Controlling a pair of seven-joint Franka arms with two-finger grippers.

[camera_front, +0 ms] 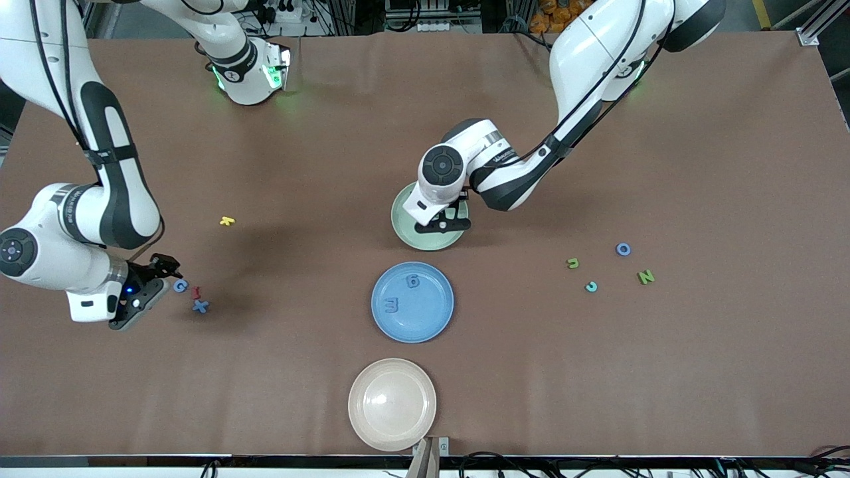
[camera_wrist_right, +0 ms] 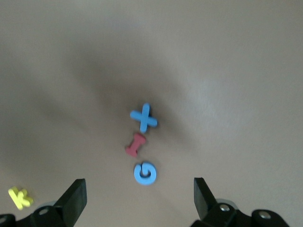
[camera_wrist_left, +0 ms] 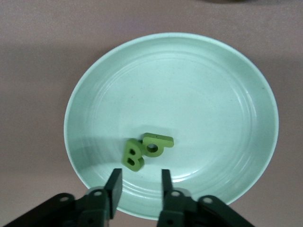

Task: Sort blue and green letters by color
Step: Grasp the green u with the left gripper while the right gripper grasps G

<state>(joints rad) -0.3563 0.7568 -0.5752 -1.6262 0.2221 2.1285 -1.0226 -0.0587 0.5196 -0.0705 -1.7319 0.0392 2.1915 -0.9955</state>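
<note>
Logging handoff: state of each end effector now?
Left end effector: slightly open over the pale green plate, holding nothing; two olive green foam letters lie below.
Right end effector: wide open, empty, over the blue foam G.

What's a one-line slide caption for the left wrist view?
Left claw, fingers slightly apart and empty, hovers over the pale green plate where two green letters lie touching.

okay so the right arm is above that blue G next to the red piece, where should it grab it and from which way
Come straight down on the blue G; it lies flat on the table. The right gripper hangs just beside it, jaws wide open. Pinch across the G's outer rim, and turn the jaws so neither lands on the red I, which lies close beside it. That is probably the cleanest grip.
</note>
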